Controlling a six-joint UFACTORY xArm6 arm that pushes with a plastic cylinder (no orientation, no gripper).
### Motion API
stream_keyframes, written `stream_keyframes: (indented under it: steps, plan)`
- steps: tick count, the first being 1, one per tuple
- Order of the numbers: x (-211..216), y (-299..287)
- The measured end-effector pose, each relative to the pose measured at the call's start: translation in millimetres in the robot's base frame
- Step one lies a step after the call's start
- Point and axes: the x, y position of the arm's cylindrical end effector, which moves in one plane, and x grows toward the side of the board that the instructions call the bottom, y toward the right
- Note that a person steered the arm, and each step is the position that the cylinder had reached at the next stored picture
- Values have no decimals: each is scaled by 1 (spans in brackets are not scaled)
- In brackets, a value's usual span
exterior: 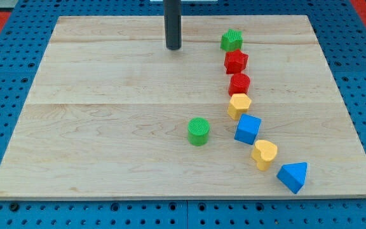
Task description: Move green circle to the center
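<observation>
My tip [173, 48], a bare rod end clamped on nothing, rests near the board's [107, 95] top edge, well apart from the green circle [198, 131], which stands just below the board's middle. Toward the right edge, a curved line runs down: green star [231, 40], red star [236, 62], red block [239, 83], yellow block [239, 105], blue cube [248, 129], yellow heart [265, 154], blue triangle [293, 176].

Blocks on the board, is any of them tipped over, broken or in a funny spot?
None looks broken or tipped. Seven blocks run in a wavy line down the view's right, from the green star to the blue triangle. Only the green circle sits apart, left of the line. My tip is near the view's top, touching nothing.
</observation>
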Motion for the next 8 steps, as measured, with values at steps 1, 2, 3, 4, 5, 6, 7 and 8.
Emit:
stream_keyframes:
  steps: [1,2,3,4,5,6,7,8]
  plan:
    - [74,2]
    - [148,-16]
    - [200,-55]
    - [249,-31]
    - [259,6]
    - [258,27]
    - [246,38]
    - [201,39]
